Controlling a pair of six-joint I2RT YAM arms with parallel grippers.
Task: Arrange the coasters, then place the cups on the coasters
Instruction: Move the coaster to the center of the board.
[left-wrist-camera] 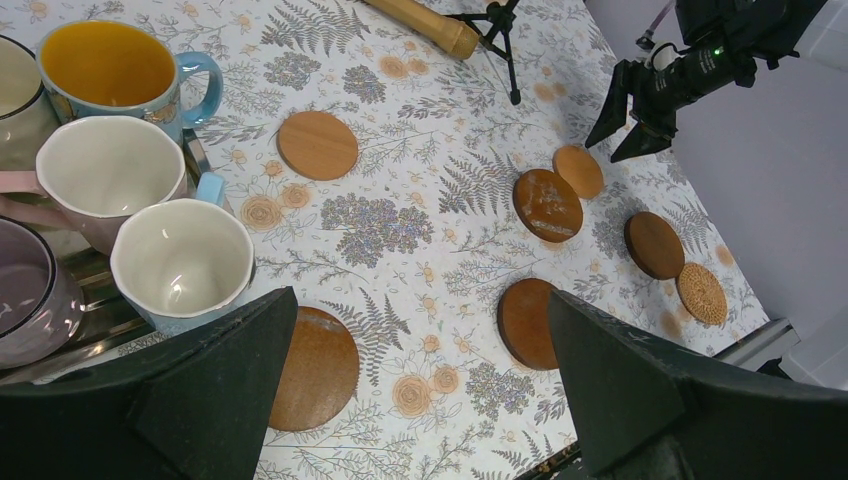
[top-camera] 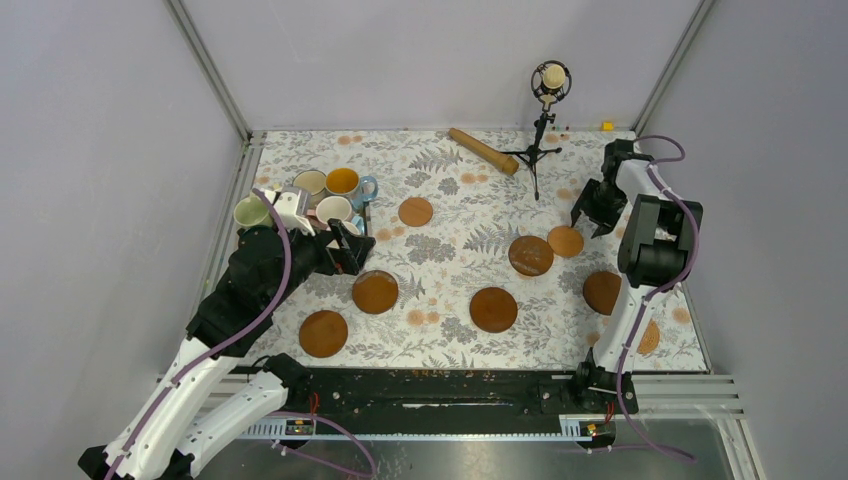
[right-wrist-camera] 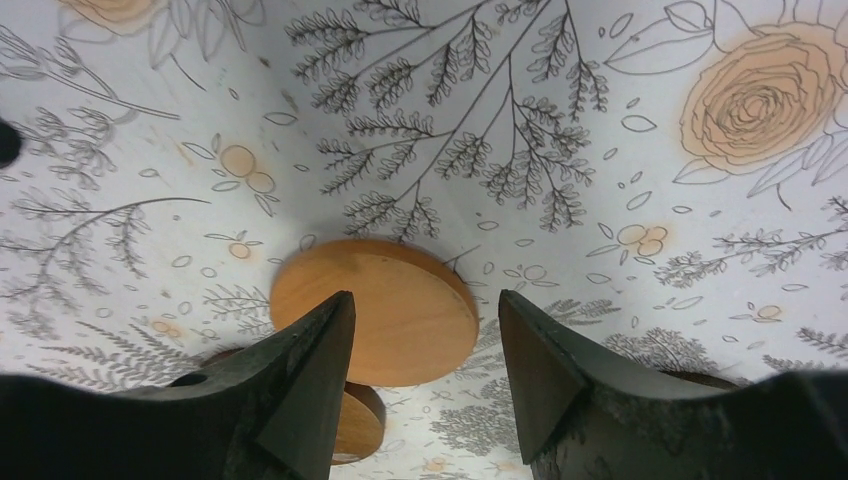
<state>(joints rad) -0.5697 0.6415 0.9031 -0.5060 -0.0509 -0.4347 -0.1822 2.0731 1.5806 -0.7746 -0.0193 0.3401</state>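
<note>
Several round wooden coasters lie scattered on the floral cloth, among them a tan one (top-camera: 415, 211), dark ones (top-camera: 375, 291) (top-camera: 493, 309) (top-camera: 323, 333), and a small tan coaster (top-camera: 565, 241) (right-wrist-camera: 375, 310). My right gripper (top-camera: 590, 225) (right-wrist-camera: 425, 310) hovers open just over that small coaster, holding nothing. The cups cluster at the back left: a blue one with a yellow inside (left-wrist-camera: 110, 65), a pink one (left-wrist-camera: 105, 165), a light blue one (left-wrist-camera: 180, 260), a mauve one (left-wrist-camera: 25, 290) and a light green one (top-camera: 250, 211). Right of the cups, my left gripper (top-camera: 355, 250) (left-wrist-camera: 422, 298) stands wide open and empty.
A wooden stick (top-camera: 483, 150) lies at the back centre. Beside it a microphone stands on a small black tripod (top-camera: 540, 130). More coasters lie at the right near my right arm's base (top-camera: 602, 292) (top-camera: 650, 337). Metal rails frame the table.
</note>
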